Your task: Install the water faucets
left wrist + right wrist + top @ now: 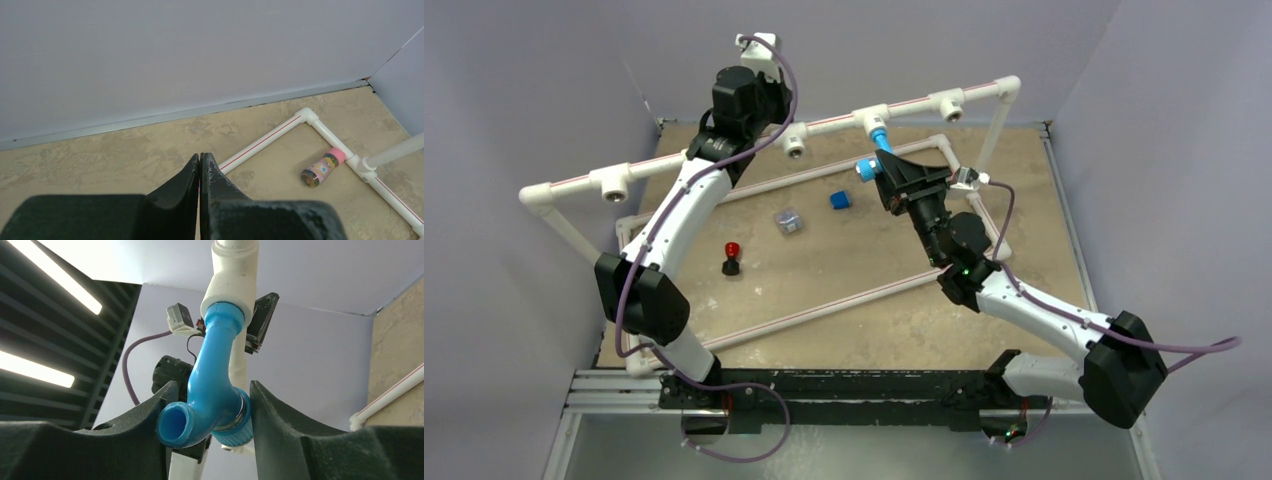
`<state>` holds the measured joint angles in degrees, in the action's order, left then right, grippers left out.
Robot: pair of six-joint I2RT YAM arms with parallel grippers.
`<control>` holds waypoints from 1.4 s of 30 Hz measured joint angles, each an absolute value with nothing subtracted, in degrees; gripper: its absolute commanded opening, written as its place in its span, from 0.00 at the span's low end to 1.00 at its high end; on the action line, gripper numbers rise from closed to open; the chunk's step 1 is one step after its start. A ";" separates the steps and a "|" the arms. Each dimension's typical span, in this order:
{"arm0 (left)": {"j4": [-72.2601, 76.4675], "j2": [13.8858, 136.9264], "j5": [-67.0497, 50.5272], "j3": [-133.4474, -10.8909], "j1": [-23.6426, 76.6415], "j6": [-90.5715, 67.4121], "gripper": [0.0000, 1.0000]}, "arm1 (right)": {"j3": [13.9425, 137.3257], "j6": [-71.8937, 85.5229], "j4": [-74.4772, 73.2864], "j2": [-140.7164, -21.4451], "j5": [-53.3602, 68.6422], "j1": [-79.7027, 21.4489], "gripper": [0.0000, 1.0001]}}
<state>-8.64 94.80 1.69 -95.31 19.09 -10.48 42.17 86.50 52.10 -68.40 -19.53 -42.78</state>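
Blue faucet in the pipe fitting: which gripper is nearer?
Right. The right gripper has its jaws either side of the faucet, at the knob end. The left gripper, jaws shut, is off to the left by the back wall, well clear of it.

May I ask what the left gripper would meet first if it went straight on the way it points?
Probably the back wall ahead of the shut left gripper; depth is unclear. The white pipe lies right of that line.
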 measured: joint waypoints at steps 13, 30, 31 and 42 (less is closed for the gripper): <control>-8.62 94.83 1.67 -95.31 18.98 -10.48 0.00 | 41.85 93.38 52.23 -68.62 -19.79 -42.59 0.00; -8.80 94.91 1.76 -95.31 19.14 -10.46 0.00 | 43.55 77.03 43.53 -61.76 -20.62 -42.74 0.73; -8.67 94.91 1.80 -95.31 19.16 -10.44 0.00 | 44.05 75.33 42.52 -60.88 -20.88 -42.74 0.76; -9.10 95.26 1.89 -95.79 19.14 -10.46 0.00 | 48.80 55.64 31.09 -54.17 -23.42 -42.85 0.84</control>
